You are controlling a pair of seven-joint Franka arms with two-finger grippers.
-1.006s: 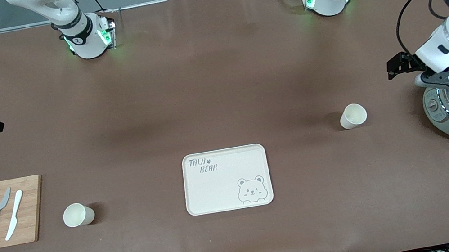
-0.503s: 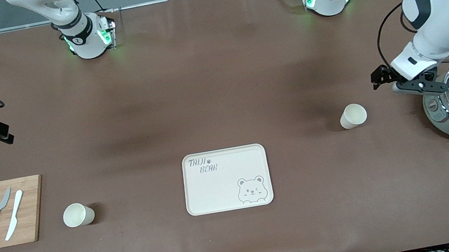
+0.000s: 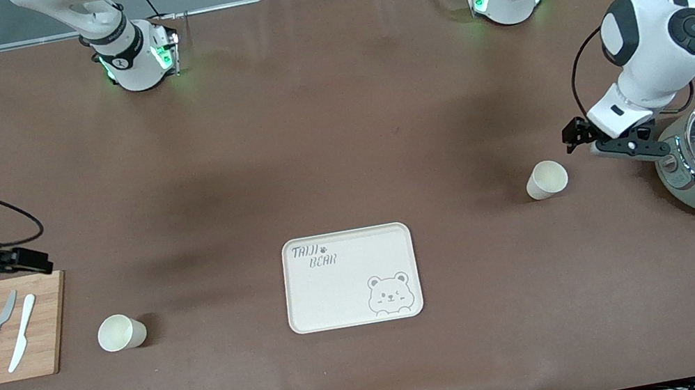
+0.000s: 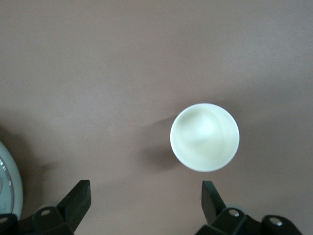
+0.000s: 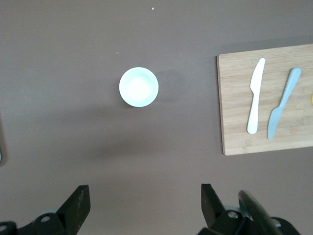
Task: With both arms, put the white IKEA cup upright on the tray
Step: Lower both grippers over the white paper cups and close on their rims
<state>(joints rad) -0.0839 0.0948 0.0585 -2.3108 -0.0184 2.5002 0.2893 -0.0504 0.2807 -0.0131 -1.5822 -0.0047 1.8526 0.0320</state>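
Cups [image 3: 546, 179] [image 3: 120, 332] stand off tray [image 3: 350, 278]; both jaws gape.

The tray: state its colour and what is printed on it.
The tray is cream, with grey "TAIJI BEAR" lettering and a bear drawing; front view shows it best.

Two white arms with black joint sections are seen; green lights glow at the bases, black cables are attached, and each hand is black
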